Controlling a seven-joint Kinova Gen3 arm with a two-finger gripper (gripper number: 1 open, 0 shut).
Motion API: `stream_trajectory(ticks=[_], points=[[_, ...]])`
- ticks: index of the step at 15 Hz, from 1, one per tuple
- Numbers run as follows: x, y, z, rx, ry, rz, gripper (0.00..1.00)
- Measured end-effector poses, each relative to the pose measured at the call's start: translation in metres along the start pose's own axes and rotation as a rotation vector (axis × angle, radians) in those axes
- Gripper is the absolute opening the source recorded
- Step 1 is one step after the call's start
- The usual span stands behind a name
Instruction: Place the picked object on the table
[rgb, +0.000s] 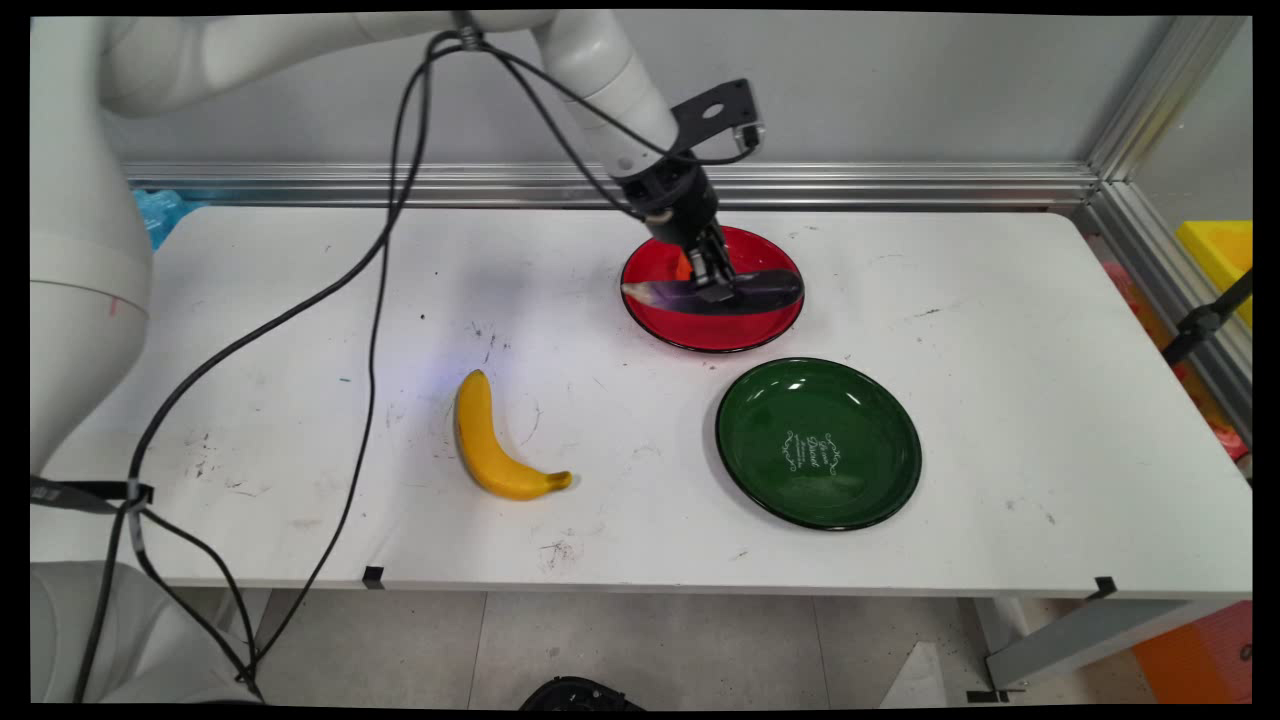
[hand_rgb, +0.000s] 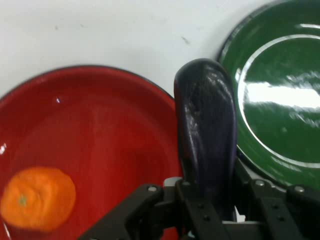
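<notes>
While the gripper (rgb: 712, 283) clamps a dark purple eggplant (rgb: 745, 291), an orange (hand_rgb: 37, 198) sits in the red plate (rgb: 680, 330).
The eggplant lies crosswise over that plate, long axis left-right, rounded end toward the green plate (rgb: 880, 490).

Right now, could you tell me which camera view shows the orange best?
The hand view: the orange lies fully visible in the red plate. In the main view only a sliver shows behind the pincer.

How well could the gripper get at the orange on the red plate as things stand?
Probably not well: the gripper is shut on the eggplant, so its fingers are occupied. The orange lies uncovered beside it on the red plate.
</notes>
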Motion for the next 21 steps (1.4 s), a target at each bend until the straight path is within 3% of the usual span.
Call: stream_trajectory(ticks=[5,11,21], points=[[-0.040,0.034,-0.019,0.010,-0.028,0.037,0.00],[-0.076,0.055,-0.016,-0.001,-0.039,0.069,0.00],[-0.104,0.076,0.015,-0.032,-0.043,0.009,0.00]])
